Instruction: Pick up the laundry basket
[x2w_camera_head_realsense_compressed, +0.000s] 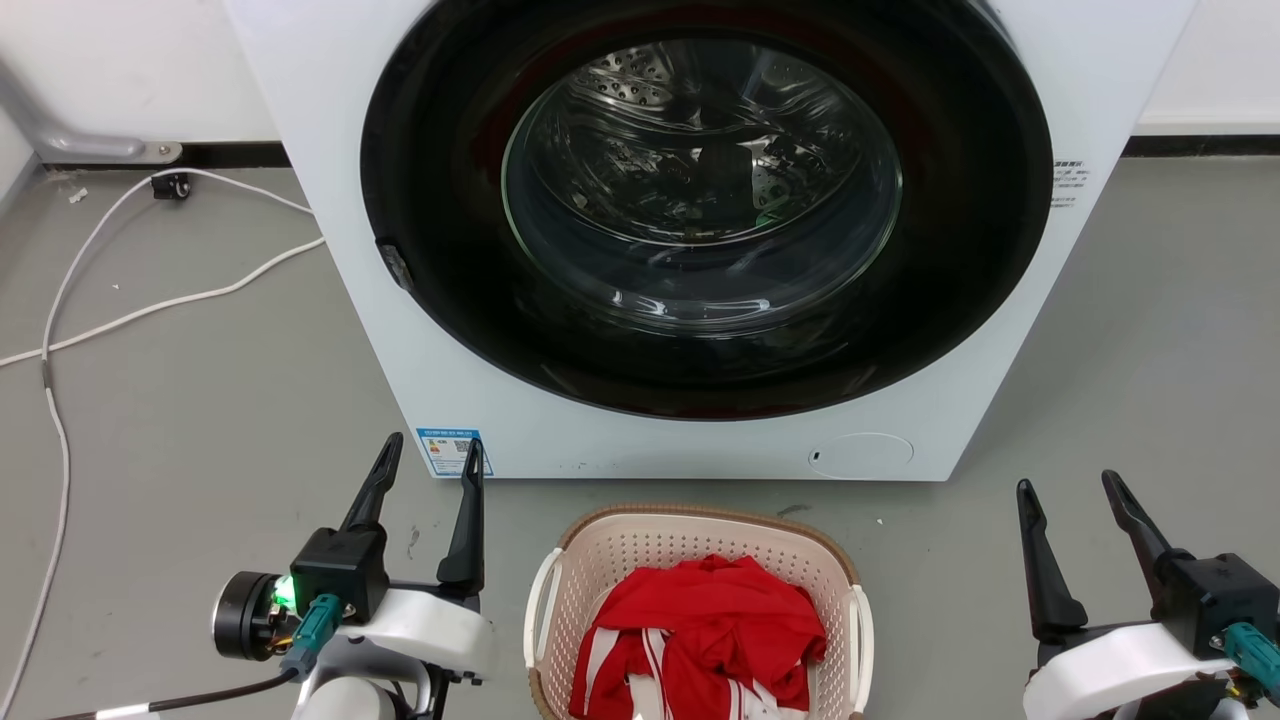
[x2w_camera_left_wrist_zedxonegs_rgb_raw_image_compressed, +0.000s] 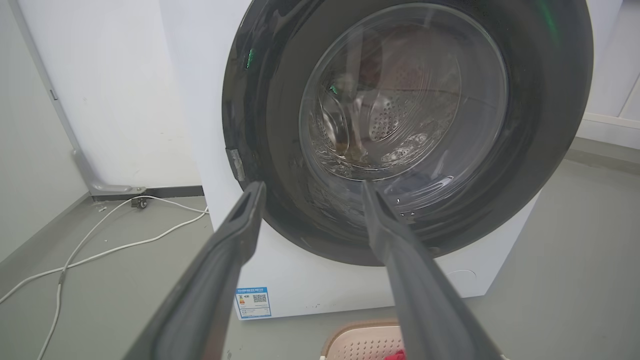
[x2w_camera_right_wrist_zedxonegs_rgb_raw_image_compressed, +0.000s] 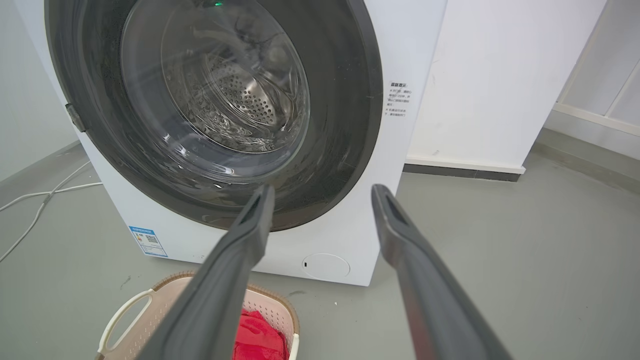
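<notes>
- Right now, in the head view, the laundry basket (x2w_camera_head_realsense_compressed: 640, 548) sits on the floor (x2w_camera_head_realsense_compressed: 200, 420) just in front of the washer (x2w_camera_head_realsense_compressed: 300, 120), between the two arms. Red clothes (x2w_camera_head_realsense_compressed: 700, 620) are heaped inside it.
- Its two white handles face outward, the left handle (x2w_camera_head_realsense_compressed: 541, 600) toward the left gripper (x2w_camera_head_realsense_compressed: 435, 442) and the right handle (x2w_camera_head_realsense_compressed: 863, 630) toward the right gripper (x2w_camera_head_realsense_compressed: 1066, 482). The bottom of the view cuts off the basket's near end, so I cannot tell how its long axis runs.
- Both grippers are spread wide, hold nothing and touch nothing, with fingers pointing at the washer rather than at the basket. The left one stands near its handle; the right one is well apart from its handle, so the left arm looks the nearer.
- From the left wrist view, the left gripper (x2w_camera_left_wrist_zedxonegs_rgb_raw_image_compressed: 313, 184) is parted and empty, aimed at the washer's door. The basket (x2w_camera_left_wrist_zedxonegs_rgb_raw_image_compressed: 360, 341) shows low and to the right of centre, below the fingers.
- From the right wrist view, the right gripper (x2w_camera_right_wrist_zedxonegs_rgb_raw_image_compressed: 322, 187) is likewise parted and empty. The basket (x2w_camera_right_wrist_zedxonegs_rgb_raw_image_compressed: 270, 312) lies low and to the left, one handle loop visible.
- Judging from this, each gripper would have to drop and swing inward toward its handle before any lift.
</notes>
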